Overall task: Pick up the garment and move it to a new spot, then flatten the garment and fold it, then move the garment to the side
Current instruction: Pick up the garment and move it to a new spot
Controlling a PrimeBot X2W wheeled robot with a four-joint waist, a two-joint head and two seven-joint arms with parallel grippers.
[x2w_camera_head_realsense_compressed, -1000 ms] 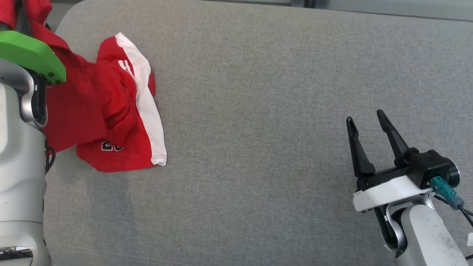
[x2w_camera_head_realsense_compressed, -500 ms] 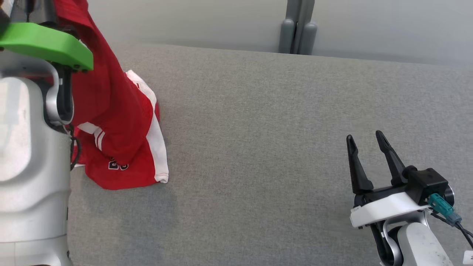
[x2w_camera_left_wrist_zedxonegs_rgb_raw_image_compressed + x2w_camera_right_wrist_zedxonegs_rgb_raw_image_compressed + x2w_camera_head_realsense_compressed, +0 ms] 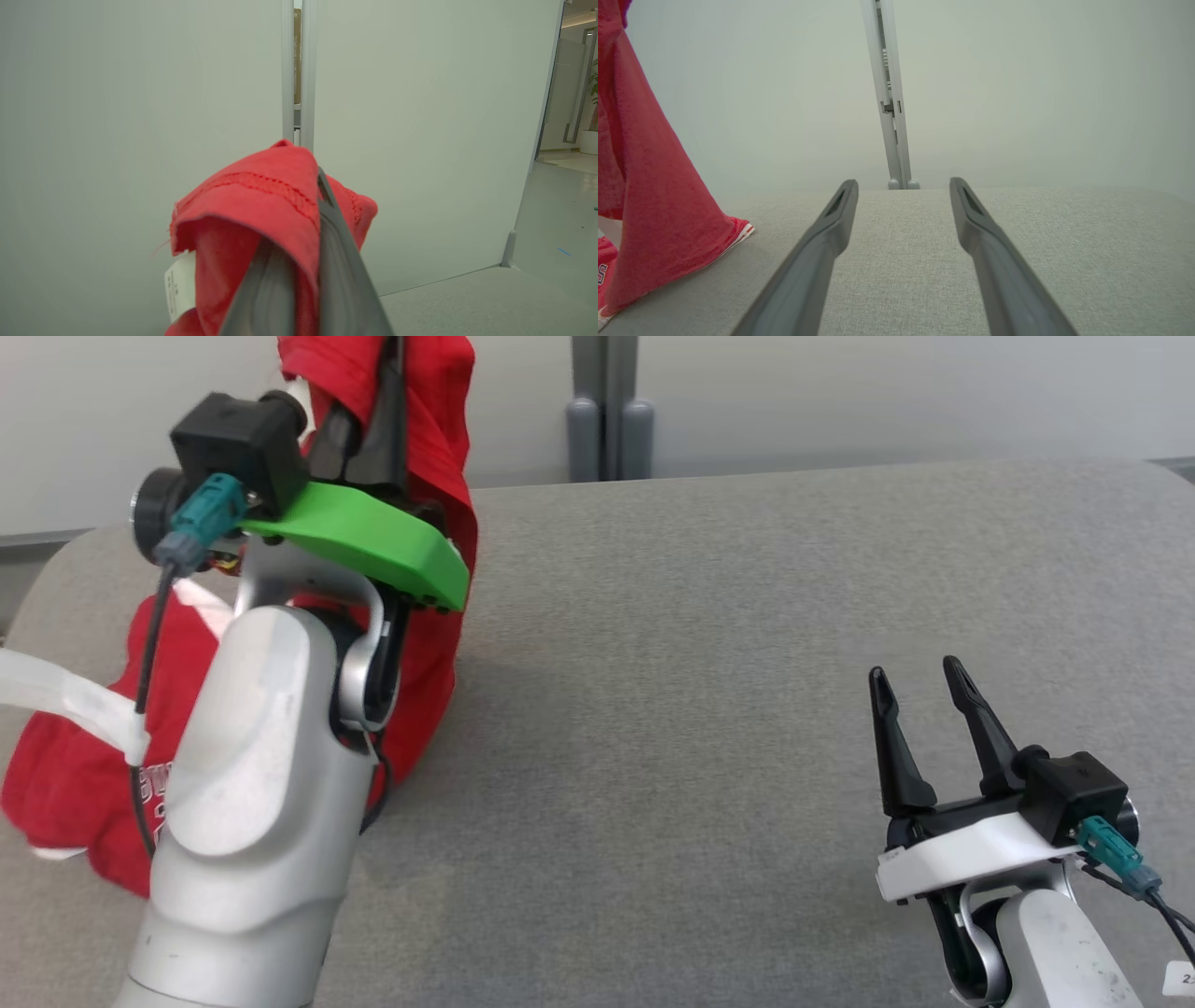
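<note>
The garment [image 3: 439, 420] is a red jersey with white trim. My left gripper [image 3: 387, 359] is raised at the upper left, shut on a bunch of its cloth. From there it hangs down to the grey surface, where its lower part [image 3: 65, 784] lies crumpled behind my left arm. In the left wrist view the red cloth [image 3: 261, 200] drapes over the closed fingers, a white label hanging at its left. My right gripper [image 3: 915, 681] is open at the lower right, with nothing in it. In the right wrist view the garment [image 3: 649, 196] hangs at the far left.
The grey fabric-covered surface [image 3: 747, 616] stretches wide between the two arms. A pale wall runs behind it, with a grey vertical post [image 3: 602, 406] at the far edge.
My left arm has lifted the garment higher and carried it rightward; most of it now hangs from the gripper. The head camera has tilted up, bringing the wall into view. The right gripper stays open.
</note>
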